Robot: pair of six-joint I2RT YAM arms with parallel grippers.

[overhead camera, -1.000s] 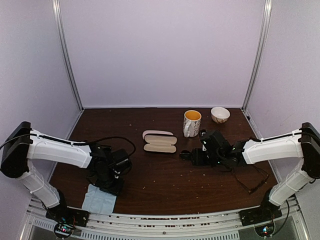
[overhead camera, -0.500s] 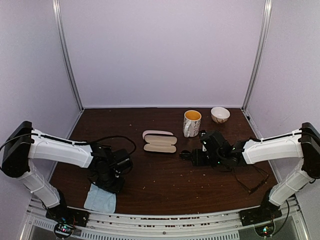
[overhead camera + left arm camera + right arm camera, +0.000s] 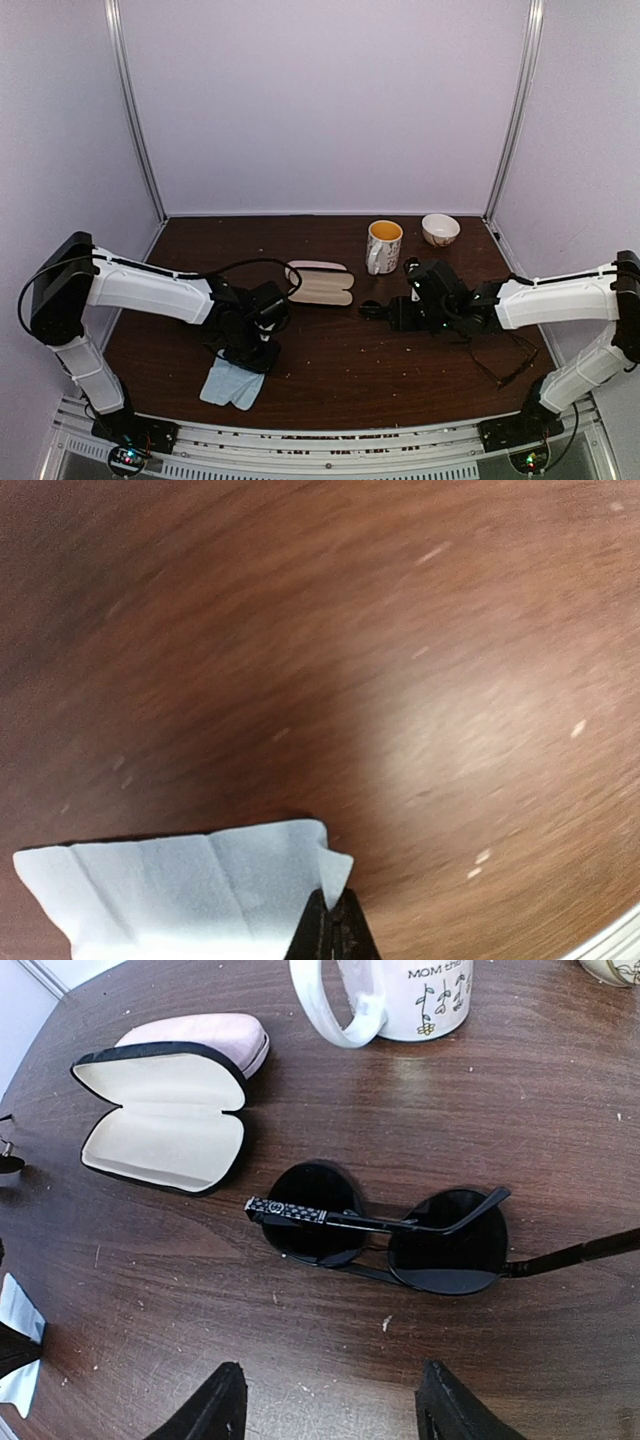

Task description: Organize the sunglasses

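Cloth point(image 3: 180, 880) pinched by corner in closed left tool point(image 3: 335, 932); carry low. Right tool point(image 3: 332, 1390) spread, empty: straddle sunglasses point(image 3: 445, 1250) bridge, close gently.

High behind the near edge, the top camera overlooked the tabletop point(image 3: 340, 370). The right wrist camera, low and right of the open case point(image 3: 165, 1125), faced it over the sunglasses point(image 3: 310, 1210). The left wrist camera hugged the cloth point(image 3: 180, 880) near-left of that case, shared with the top view.
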